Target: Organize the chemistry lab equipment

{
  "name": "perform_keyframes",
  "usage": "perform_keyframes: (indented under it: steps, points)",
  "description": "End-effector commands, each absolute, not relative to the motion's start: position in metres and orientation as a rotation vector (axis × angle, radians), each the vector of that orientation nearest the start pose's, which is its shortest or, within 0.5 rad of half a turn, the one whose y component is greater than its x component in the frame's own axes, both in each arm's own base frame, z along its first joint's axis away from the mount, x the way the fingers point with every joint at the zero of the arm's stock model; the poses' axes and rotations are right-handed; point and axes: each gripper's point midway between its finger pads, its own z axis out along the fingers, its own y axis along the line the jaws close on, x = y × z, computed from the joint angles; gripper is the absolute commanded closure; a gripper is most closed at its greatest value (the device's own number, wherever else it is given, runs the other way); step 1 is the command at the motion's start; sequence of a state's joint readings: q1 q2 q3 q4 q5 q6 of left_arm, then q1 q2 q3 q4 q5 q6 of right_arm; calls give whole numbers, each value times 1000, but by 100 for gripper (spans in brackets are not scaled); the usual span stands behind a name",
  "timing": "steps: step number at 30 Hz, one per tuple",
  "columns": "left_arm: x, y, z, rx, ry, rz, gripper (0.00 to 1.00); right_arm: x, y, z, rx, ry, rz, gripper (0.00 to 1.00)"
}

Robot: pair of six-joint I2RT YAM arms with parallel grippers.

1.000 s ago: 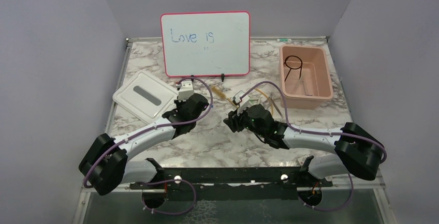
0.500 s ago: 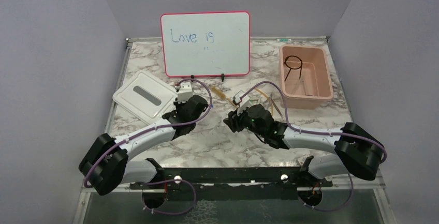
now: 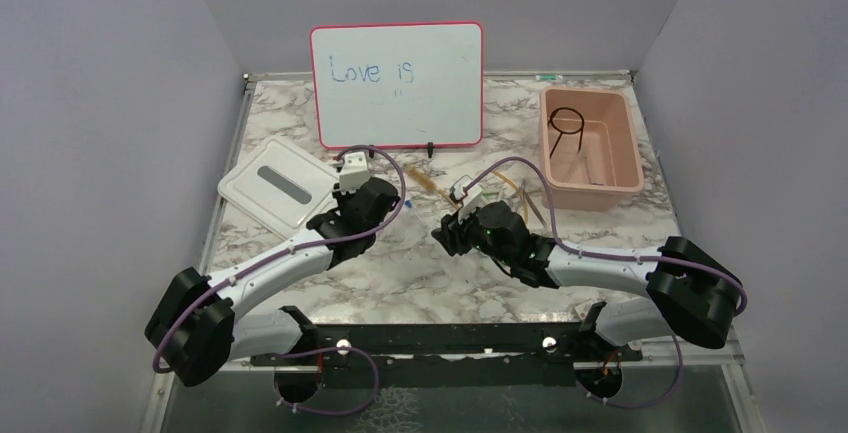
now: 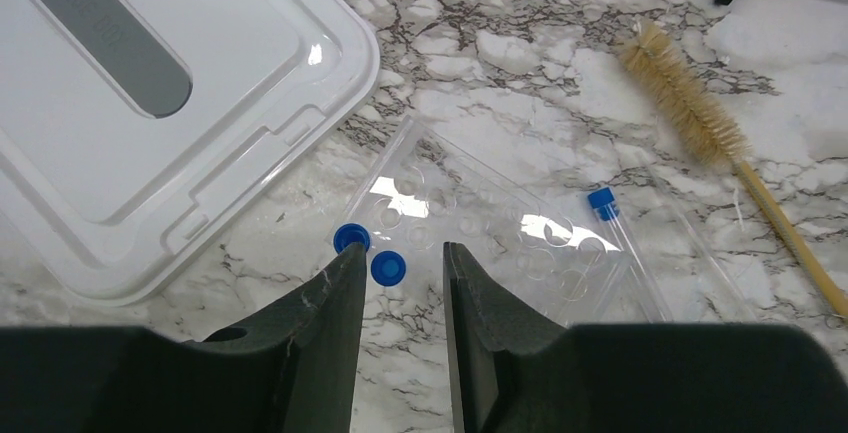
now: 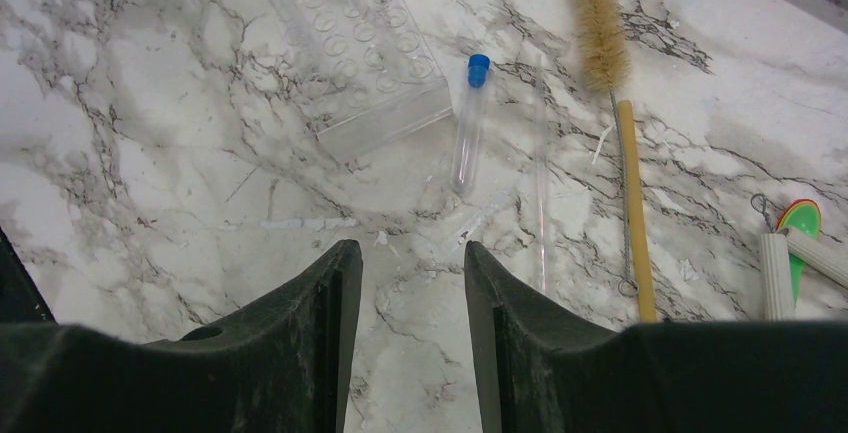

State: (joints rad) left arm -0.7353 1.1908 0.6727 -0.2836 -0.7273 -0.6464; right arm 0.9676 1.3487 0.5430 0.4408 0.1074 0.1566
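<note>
My left gripper is open, low over the marble, with a standing tube's blue cap between its tips and a second blue cap by the left finger. Just beyond lies a clear tube rack, with a blue-capped clear tube beside it. My right gripper is open and empty above bare marble. Ahead of it lie a blue-capped tube, the rack, a thin glass rod and a bristle brush with an amber handle. The black wire ring lies in the pink bin.
The white lid lies left of my left gripper. The red-framed whiteboard stands at the back. A small green piece and a white cylinder lie at the right. My right gripper is mid-table.
My left arm has shifted slightly up. The right arm has not moved.
</note>
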Motion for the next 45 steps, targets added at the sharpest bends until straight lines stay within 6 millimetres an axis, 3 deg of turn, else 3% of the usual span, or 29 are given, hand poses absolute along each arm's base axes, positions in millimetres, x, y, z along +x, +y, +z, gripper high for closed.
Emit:
perform_keyframes:
  steps: [1, 7, 16, 24, 31, 45]
  points:
    - [287, -124, 133, -265, 2076, 56, 62, 238, 322, 117, -711, 1831, 639, 54]
    - [288, -121, 146, -277, 2057, 50, 57, 238, 323, 118, -709, 1832, 640, 54]
    - [290, -116, 129, -297, 2112, 60, 60, 237, 323, 117, -709, 1836, 646, 54]
    - [302, -124, 132, -287, 2109, -20, 60, 236, 323, 117, -712, 1836, 653, 54]
    - [304, -121, 129, -301, 2114, -38, 68, 236, 323, 117, -711, 1835, 652, 54]
    - [298, -115, 111, -317, 2181, 18, 65, 237, 322, 116, -710, 1837, 643, 54]
